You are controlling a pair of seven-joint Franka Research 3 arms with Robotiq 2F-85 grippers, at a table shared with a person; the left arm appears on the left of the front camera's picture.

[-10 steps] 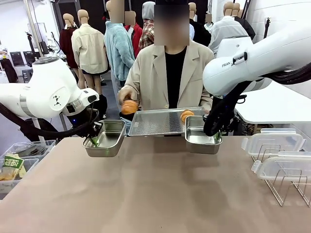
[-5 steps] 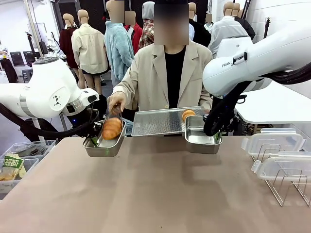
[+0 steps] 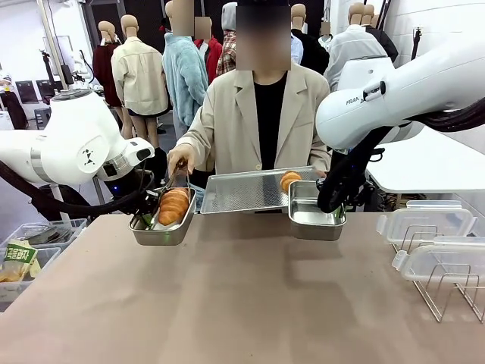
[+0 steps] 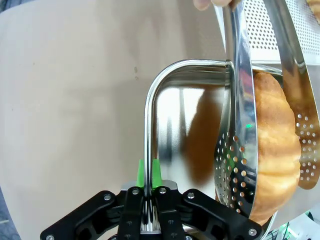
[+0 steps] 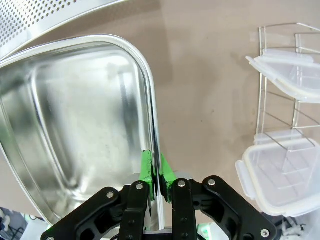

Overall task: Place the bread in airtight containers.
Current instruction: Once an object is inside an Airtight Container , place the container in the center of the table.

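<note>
A: Largest item first. Tray?
B: Perforated tray (image 3: 250,193), far centre, between the two pans. One bread pc (image 3: 289,180) on its right end, just beside right pan (image 3: 314,218). Low risk.
A: Pans?
B: Left pan (image 4: 150,100): left gripper (image 4: 148,175) fully closed on its rim, thin pinch on one edge. Right pan: right gripper (image 5: 156,170) clamped on its rim the same way, pan empty. Risk: single-edge hold. Off-centre load cd twist a pan in the pads or tip it.
A: Lids?
B: Clear lids (image 3: 428,224) on wire rack (image 3: 447,292), near right, well apart from pans. No hazard now.
A: Bread in hand?
B: Croissant (image 4: 272,150) inside left pan, gripped between tongs (image 4: 235,125). Can't tell if it touches pan floor. Person's hand (image 3: 180,158) closed round tong handles. Risk: tongs pressing down or dragging on release cd pull rim from pads, and the pc cd roll over the rim.
</note>
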